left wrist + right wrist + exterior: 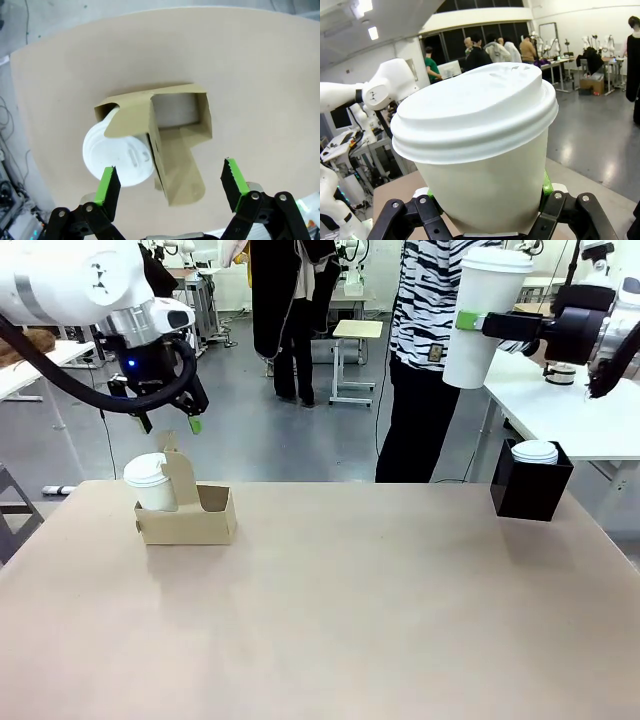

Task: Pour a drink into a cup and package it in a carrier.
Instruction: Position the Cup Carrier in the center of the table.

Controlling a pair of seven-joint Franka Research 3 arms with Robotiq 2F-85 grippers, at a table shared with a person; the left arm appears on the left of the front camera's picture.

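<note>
My right gripper (472, 322) is shut on the tall white cup (487, 300), which has a domed lid and is held high at the far right. In the right wrist view the cup (480, 150) stands upright between my right gripper's (485, 207) green pads. The brown cardboard carrier (190, 520) sits at the table's far left with a shorter white lidded cup (150, 482) in one hole. My left gripper (170, 423) hangs open above the carrier's handle tab. From the left wrist, the carrier (175, 125) and that cup's lid (117, 155) lie below the open left gripper (170, 185). The drink is out of view.
A black box (530, 490) holding a stack of white lids (535, 451) stands at the table's far right. A person in a striped top (430, 330) stands beyond the far edge. A white side table (570, 410) is behind the box.
</note>
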